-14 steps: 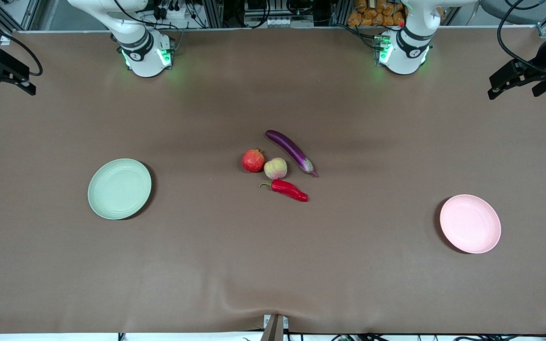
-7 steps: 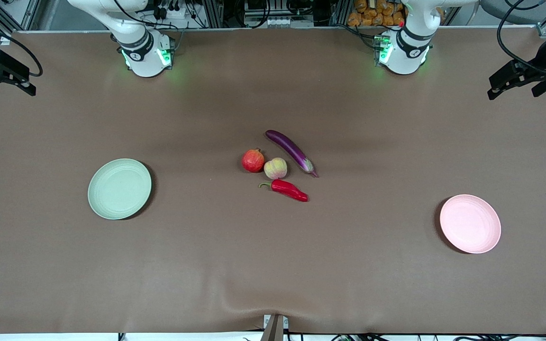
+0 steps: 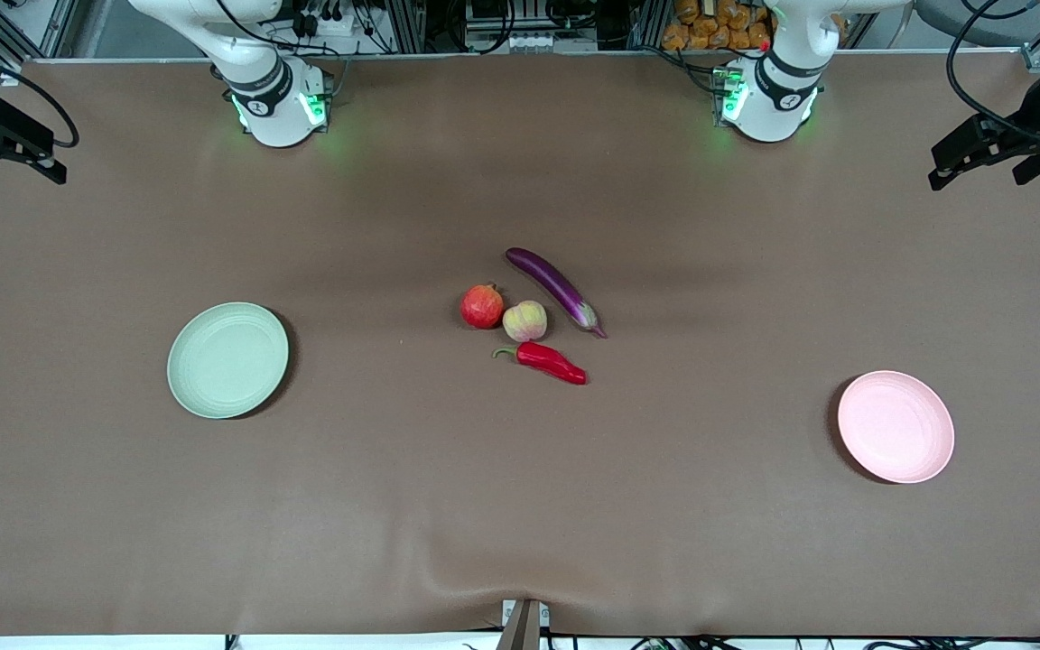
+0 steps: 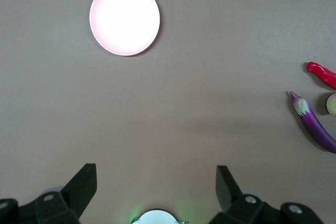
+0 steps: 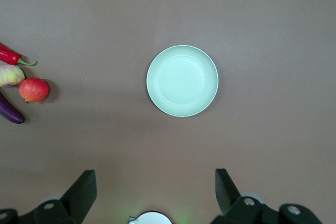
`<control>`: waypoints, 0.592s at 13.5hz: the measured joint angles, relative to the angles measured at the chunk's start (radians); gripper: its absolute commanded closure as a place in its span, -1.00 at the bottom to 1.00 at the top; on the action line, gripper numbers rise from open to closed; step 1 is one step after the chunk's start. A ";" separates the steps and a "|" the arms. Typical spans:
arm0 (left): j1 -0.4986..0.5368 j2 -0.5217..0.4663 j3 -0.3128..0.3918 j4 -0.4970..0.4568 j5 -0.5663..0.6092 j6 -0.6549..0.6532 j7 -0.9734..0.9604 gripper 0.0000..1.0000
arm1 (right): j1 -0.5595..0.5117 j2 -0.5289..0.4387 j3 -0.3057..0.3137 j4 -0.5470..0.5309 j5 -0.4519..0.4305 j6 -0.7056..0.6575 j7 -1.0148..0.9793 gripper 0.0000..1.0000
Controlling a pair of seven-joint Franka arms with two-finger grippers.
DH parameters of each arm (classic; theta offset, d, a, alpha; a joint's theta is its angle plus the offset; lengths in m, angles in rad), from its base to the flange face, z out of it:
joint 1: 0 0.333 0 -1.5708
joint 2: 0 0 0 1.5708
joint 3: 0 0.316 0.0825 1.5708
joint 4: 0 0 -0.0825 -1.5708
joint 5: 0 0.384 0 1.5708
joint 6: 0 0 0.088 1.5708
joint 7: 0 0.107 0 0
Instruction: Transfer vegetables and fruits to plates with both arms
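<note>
Four things lie close together at the table's middle: a purple eggplant (image 3: 554,287), a red pomegranate-like fruit (image 3: 482,306), a yellowish-pink peach (image 3: 525,320) and a red chili pepper (image 3: 552,362). The pale green plate (image 3: 227,360) is toward the right arm's end and the pale pink plate (image 3: 896,426) toward the left arm's end; both hold nothing. My left gripper (image 4: 155,174) hangs open high above its own base, with the pink plate (image 4: 124,18) and the eggplant (image 4: 315,124) in its view. My right gripper (image 5: 154,174) is open too, high above its base, looking down on the green plate (image 5: 182,81).
Brown cloth (image 3: 520,506) covers the whole table. The two arm bases (image 3: 278,104) (image 3: 766,99) stand along the edge farthest from the front camera. Racks and cables sit past that edge.
</note>
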 measured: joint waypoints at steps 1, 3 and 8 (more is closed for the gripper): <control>0.000 0.000 0.000 -0.001 0.000 0.000 0.000 -1.00 | -0.001 0.000 0.000 0.000 0.000 0.000 0.000 -1.00; 0.000 0.001 0.000 -0.004 0.000 0.000 0.000 -1.00 | -0.004 0.001 -0.001 0.000 0.001 0.000 0.000 -1.00; 0.000 0.001 0.000 -0.004 0.000 0.000 0.000 -1.00 | -0.008 0.001 -0.002 0.000 0.001 0.000 0.000 -1.00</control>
